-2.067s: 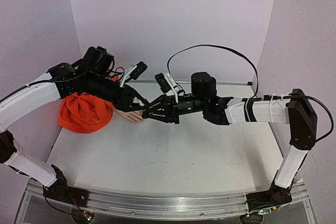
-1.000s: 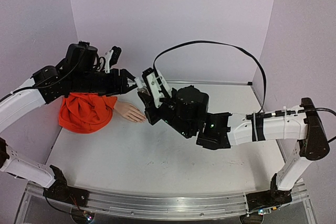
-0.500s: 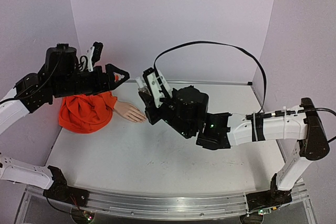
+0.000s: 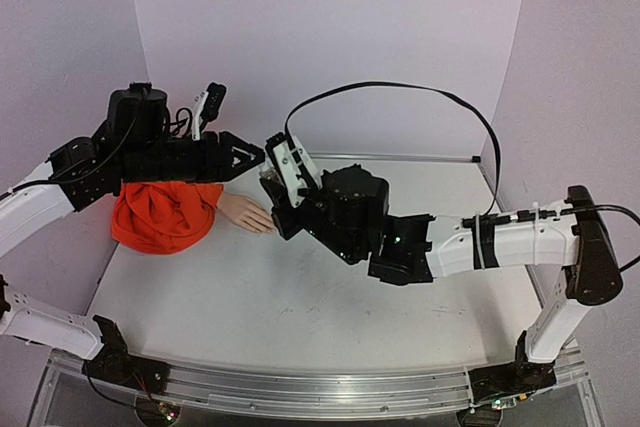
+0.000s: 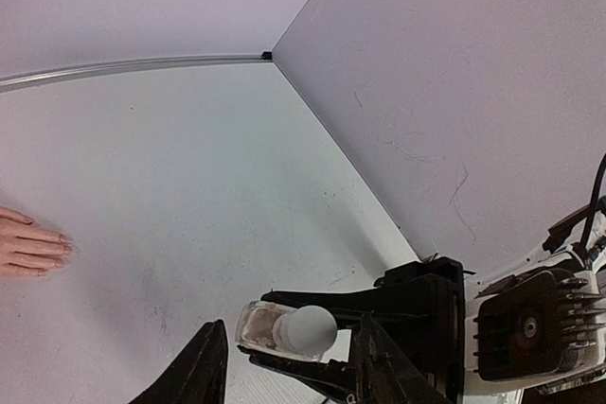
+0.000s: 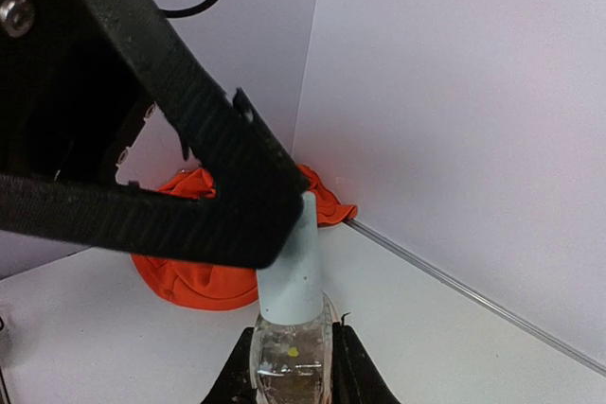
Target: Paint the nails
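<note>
Two arms meet over the far left of the worktop [image 4: 330,297]. The right hand [image 6: 292,371] is clamped on a small clear bottle [image 6: 289,352], one black finger on each side of the glass, and holds it upright off the surface with its pale blue cap [image 6: 292,276] on top. The left hand [image 4: 252,155] reaches in from 9 o'clock with its fingers [image 5: 204,376] spread apart. In the left wrist view the cap lies between them. In the right wrist view one left finger crosses just above the cap's tip, but whether it touches cannot be told.

On the worktop toward 10 o'clock lies the mannequin hand [image 4: 250,215], flat, with its fingertips pointing toward 3 o'clock. It sits just below and beside the two hands, and neither touches it. The nails [image 5: 64,245] show in the left wrist view as small tips at the finger ends, too small to judge their colour. The orange sleeve [image 4: 165,212] is bunched in a heap at 9 o'clock of the mannequin hand, partly under the left arm.
</note>
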You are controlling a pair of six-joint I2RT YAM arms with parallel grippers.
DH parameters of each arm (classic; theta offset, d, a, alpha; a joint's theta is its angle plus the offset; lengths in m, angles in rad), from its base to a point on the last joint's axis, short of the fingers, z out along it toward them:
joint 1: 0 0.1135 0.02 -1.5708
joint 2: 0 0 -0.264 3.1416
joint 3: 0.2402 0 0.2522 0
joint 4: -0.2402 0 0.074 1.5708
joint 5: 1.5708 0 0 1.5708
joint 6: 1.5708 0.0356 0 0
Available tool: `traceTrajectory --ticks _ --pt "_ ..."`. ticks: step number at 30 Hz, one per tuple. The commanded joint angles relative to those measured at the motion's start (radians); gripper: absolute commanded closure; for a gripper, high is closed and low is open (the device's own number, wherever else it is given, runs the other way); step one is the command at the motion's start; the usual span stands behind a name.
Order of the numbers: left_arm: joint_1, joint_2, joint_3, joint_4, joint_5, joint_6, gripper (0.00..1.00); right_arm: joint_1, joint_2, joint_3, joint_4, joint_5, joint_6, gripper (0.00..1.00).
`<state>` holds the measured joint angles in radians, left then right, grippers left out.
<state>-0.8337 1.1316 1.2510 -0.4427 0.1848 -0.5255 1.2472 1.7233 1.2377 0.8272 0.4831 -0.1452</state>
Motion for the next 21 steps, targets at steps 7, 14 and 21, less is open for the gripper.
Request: traceTrajectory --ticks 7,14,21 --pt "-0.018 0.022 0.056 0.041 -0.017 0.051 0.65 0.006 0.023 0.086 0.051 -0.003 0.003 1.00" --pt "-0.021 0.051 0.066 0.021 0.011 0.082 0.82 0.005 0.023 0.101 0.050 -0.029 0.009 1.00" --pt "-0.022 0.066 0.032 -0.004 0.150 0.168 0.91 -0.049 -0.042 0.076 0.048 -0.280 0.052 1.00"
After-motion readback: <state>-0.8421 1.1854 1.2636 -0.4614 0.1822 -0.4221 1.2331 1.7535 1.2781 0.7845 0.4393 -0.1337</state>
